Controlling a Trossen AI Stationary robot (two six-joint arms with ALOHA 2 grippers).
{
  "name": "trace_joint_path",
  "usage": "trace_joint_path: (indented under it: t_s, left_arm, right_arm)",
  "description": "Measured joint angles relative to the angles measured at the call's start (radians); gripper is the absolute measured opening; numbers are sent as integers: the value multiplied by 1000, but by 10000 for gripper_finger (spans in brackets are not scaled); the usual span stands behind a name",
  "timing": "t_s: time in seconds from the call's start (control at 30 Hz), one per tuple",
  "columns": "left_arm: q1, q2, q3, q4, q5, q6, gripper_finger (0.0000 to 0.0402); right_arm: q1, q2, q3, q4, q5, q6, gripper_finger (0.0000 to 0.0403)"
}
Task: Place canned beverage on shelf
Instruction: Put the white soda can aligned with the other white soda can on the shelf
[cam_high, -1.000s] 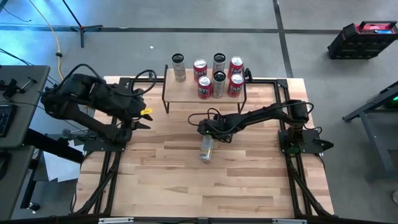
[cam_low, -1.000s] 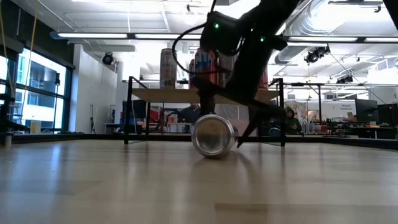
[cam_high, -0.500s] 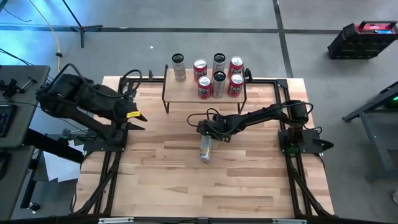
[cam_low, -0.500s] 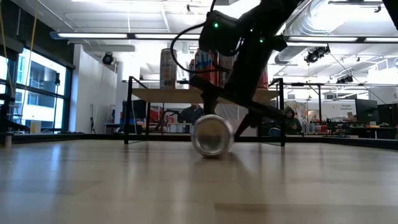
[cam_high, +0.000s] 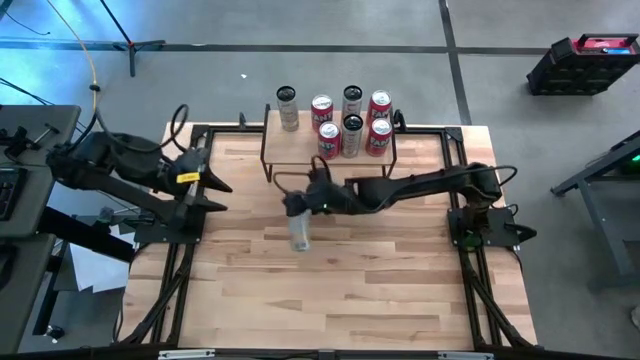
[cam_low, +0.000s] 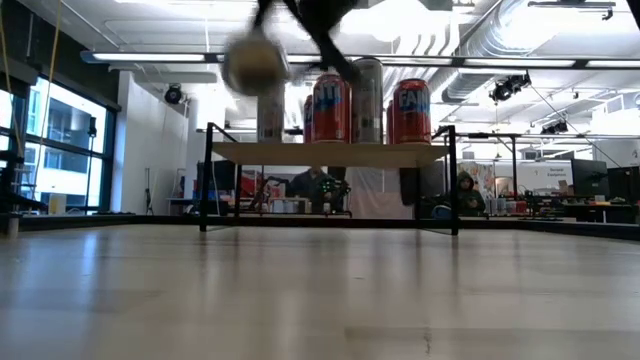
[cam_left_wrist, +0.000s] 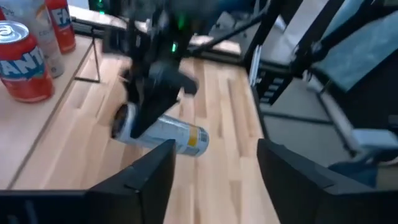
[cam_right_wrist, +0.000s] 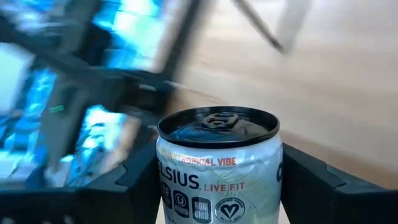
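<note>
A silver Celsius can (cam_high: 300, 235) lies level in the air, held by my right gripper (cam_high: 297, 204), which reaches in from the table's right and stands in front of the shelf (cam_high: 296, 146). The low view shows the can (cam_low: 255, 62) blurred, about level with the cans on the shelf top (cam_low: 330, 152). The shelf stands at the table's far edge and holds several upright cans (cam_high: 350, 125). My left gripper (cam_high: 222, 196) is open and empty at the table's left. Its wrist view shows the held can (cam_left_wrist: 163, 134). My right gripper pinches the can's side wall (cam_right_wrist: 163, 186) between its two fingers (cam_right_wrist: 124, 190), near the tab end (cam_right_wrist: 217, 121). The fingers slant down from the table's right and clamp the can's top end. The can lies level, lifted clear of the table, its other end (cam_high: 300, 246) toward the near edge.
Red Fanta cans and silver cans (cam_low: 370, 100) fill the right part of the shelf; one silver can (cam_high: 288, 108) stands at its left part. A black frame (cam_high: 440, 130) runs round the tabletop. Bare wood (cam_high: 330, 290) lies near the front edge.
My right gripper has taken hold of the can that lay on the table, lifted it clear and carried it up and toward the table's left. The can stays level. My left gripper has drawn back toward the table's left edge.
</note>
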Motion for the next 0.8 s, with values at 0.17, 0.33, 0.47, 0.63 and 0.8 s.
trace_joint_path:
  t_s: [0.17,0.33,0.47,0.63,0.8]
  left_arm:
    - [0,-57,-52,116,2,-26,257]
    - [0,-94,-123,340,25,-29,290]
    - [0,-86,-212,496,89,-43,307]
    - [8,-61,-289,669,135,-42,312]
    - [60,-28,-304,805,195,-22,312]
  right_arm:
    - [0,-3,234,8,9,-319,240]
    - [0,-4,417,28,-24,-589,240]
    - [8,-3,503,71,-109,-740,240]
    - [22,-3,572,131,-233,-844,240]
    - [29,-4,593,180,-312,-903,240]
